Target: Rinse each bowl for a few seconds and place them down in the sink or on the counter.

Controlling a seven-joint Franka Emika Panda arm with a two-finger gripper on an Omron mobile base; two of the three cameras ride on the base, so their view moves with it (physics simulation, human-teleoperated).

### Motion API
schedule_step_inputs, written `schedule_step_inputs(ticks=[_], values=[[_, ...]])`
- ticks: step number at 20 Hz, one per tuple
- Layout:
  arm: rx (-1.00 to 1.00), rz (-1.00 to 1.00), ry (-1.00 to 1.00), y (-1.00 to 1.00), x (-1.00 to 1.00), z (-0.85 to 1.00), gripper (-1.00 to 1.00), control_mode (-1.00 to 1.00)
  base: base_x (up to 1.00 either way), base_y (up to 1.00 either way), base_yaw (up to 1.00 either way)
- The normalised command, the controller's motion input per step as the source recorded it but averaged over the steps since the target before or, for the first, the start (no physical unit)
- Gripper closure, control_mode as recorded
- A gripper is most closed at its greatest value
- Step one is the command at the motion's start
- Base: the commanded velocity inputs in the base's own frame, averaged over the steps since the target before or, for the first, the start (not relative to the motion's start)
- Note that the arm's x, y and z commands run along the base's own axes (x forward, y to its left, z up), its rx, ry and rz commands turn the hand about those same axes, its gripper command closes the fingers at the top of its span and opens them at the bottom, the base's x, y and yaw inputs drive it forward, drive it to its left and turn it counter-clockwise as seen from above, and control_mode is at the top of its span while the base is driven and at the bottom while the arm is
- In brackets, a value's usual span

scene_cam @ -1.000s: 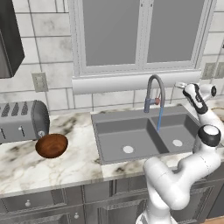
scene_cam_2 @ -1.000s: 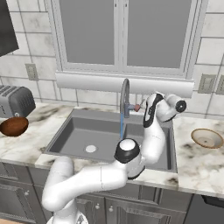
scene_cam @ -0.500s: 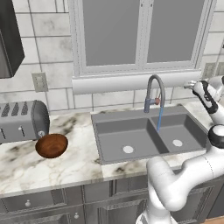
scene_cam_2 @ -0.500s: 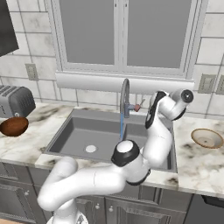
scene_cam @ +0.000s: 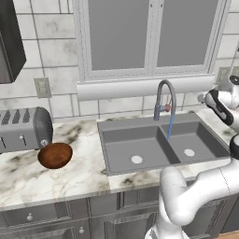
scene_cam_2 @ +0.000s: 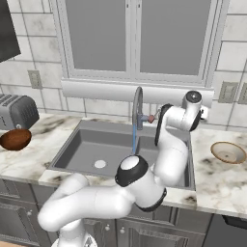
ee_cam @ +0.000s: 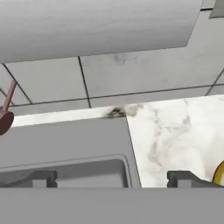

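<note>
The reddish-brown bowl (scene_cam: 55, 155) (scene_cam_2: 15, 139) sits upright on the counter (scene_cam: 88, 165) left of the sink (scene_cam: 140, 125) (scene_cam_2: 79, 142). The pale beige bowl (scene_cam_2: 228, 152) rests on the counter right of the sink, and its rim (ee_cam: 220, 173) peeks in at the right edge of the hand view. My gripper (scene_cam: 205, 98) (scene_cam_2: 203, 114) (ee_cam: 113, 179) hovers open and holding nothing over the sink's back right corner, its fingertips (ee_cam: 43, 178) spread wide. It stands between the faucet (scene_cam: 165, 98) (scene_cam_2: 138, 106) and the beige bowl. A thin blue stream of water (scene_cam: 170, 127) (scene_cam_2: 134, 140) falls from the faucet.
A grey toaster (scene_cam: 23, 128) (scene_cam_2: 17, 111) stands on the counter at the far left behind the brown bowl. The faucet's red handle (ee_cam: 5, 118) is left of my hand. A tiled wall and window ledge (scene_cam: 140, 86) run behind the sink.
My hand has swung right, away from the faucet, toward the sink's right end and the beige bowl. Both bowls stay put and the water keeps running.
</note>
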Motion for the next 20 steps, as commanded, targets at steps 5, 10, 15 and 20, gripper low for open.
schedule_step_inputs(ticks=[5, 10, 15, 20], values=[[-0.34, -0.06, 0.23, 0.0, -0.43, -0.12, -1.0, -1.0, 0.0, 0.0, 0.0], [-0.3, -0.09, 0.24, -0.05, -0.37, -0.07, -1.0, -1.0, 0.0, 0.0, 0.0], [-0.16, -0.14, 0.27, -0.25, -0.22, 0.08, -1.0, -1.0, 0.0, 0.0, 0.0], [-0.12, -0.15, 0.24, -0.2, -0.17, 0.24, -1.0, -1.0, 0.0, 0.0, 0.0]])
